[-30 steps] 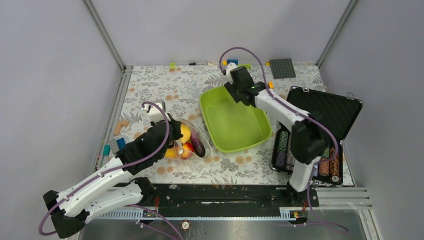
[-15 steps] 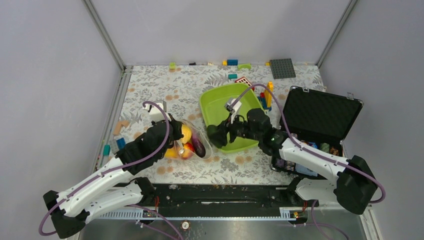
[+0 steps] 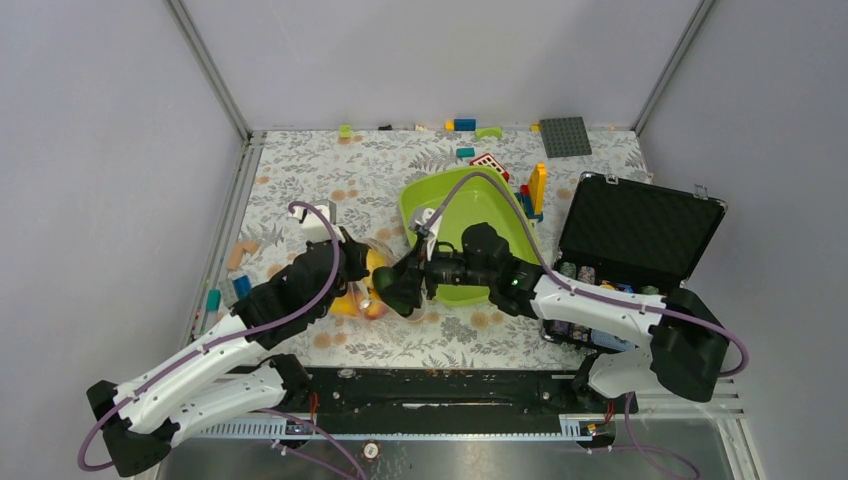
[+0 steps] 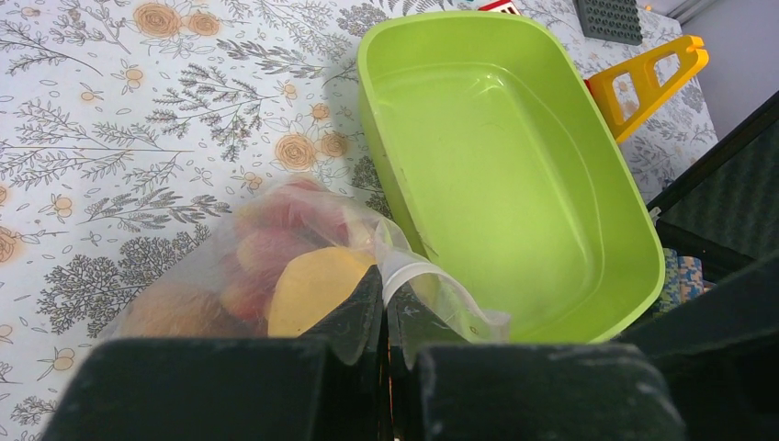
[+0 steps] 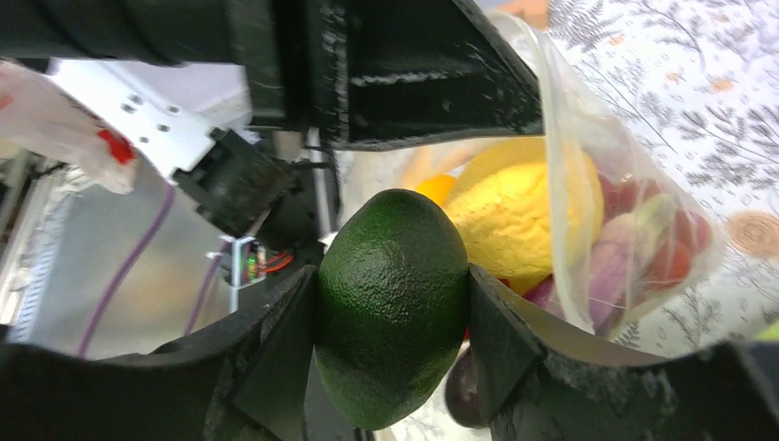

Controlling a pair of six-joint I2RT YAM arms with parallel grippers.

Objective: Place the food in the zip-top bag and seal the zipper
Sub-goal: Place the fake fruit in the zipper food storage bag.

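Observation:
The zip-top bag lies left of the lime-green tray and holds several toy foods. My left gripper is shut on the bag's mouth edge, holding it up. Through the plastic I see a yellow lemon and red and purple pieces. My right gripper is shut on a dark green avocado-like toy fruit and holds it at the bag's mouth, just in front of the lemon. A dark purple piece lies below it.
An open black case stands at the right with small items before it. Building blocks, a yellow piece and a grey baseplate lie along the back. More blocks lie at the left edge.
My right arm has swung from the tray's far rim, across the tray, to the bag's mouth, carrying the green fruit. My left gripper has stayed shut on the bag edge.

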